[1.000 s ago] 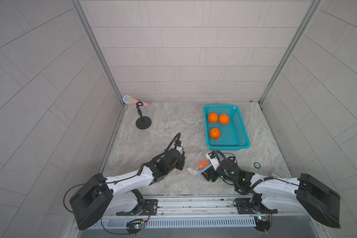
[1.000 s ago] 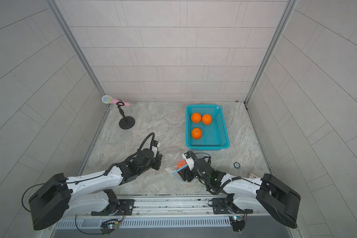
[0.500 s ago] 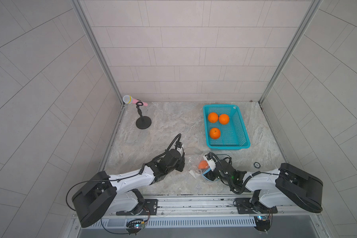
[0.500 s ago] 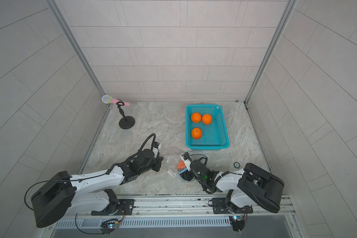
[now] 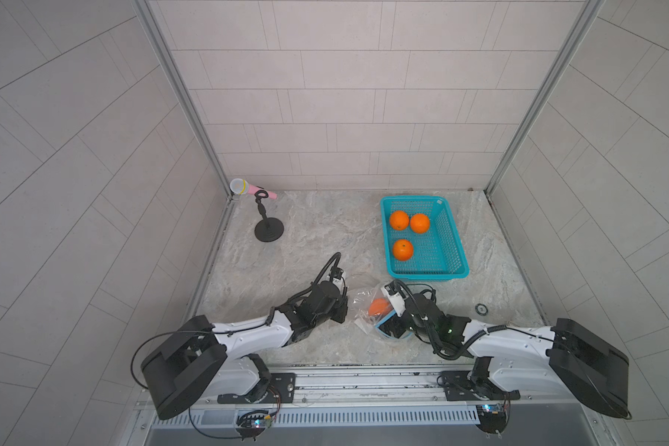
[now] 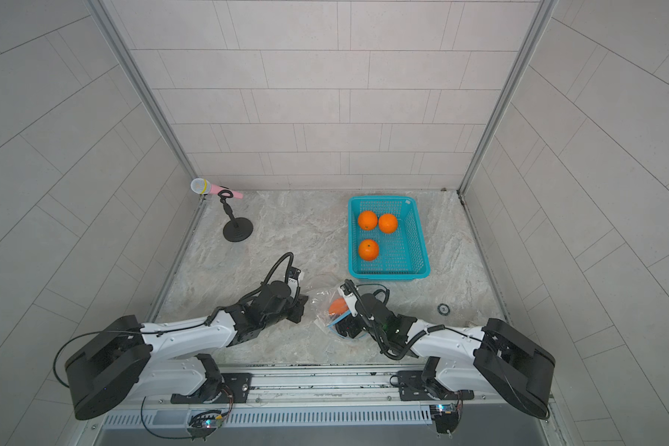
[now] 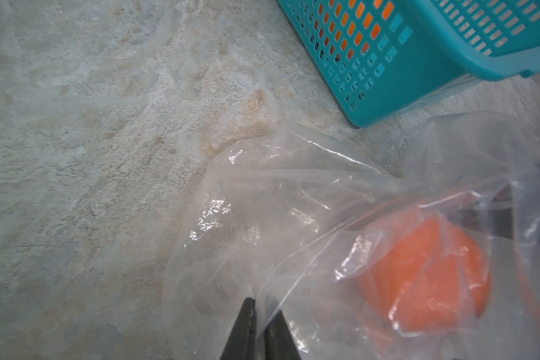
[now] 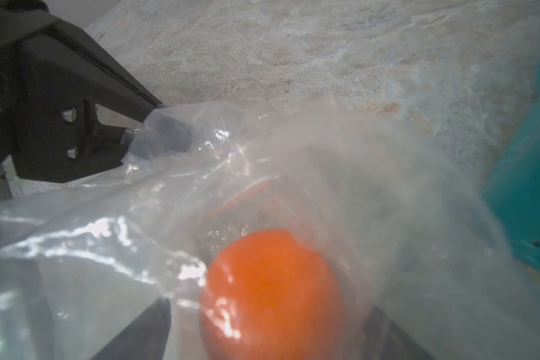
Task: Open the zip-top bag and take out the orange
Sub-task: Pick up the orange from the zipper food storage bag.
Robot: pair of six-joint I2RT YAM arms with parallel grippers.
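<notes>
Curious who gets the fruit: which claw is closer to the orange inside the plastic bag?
Right. The right gripper is open, with a finger on either side of the orange. The left gripper is apart from it, pinching the bag.

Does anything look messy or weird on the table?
Nothing looks spilled or broken. The zip-top bag lies crumpled with the orange inside, and a small black ring lies by itself on the table.

bright even light, faint soft shadows, top views bowed at edges, glare on the zip-top bag [image 7: 325, 233], orange [image 8: 272, 296] blurred
</notes>
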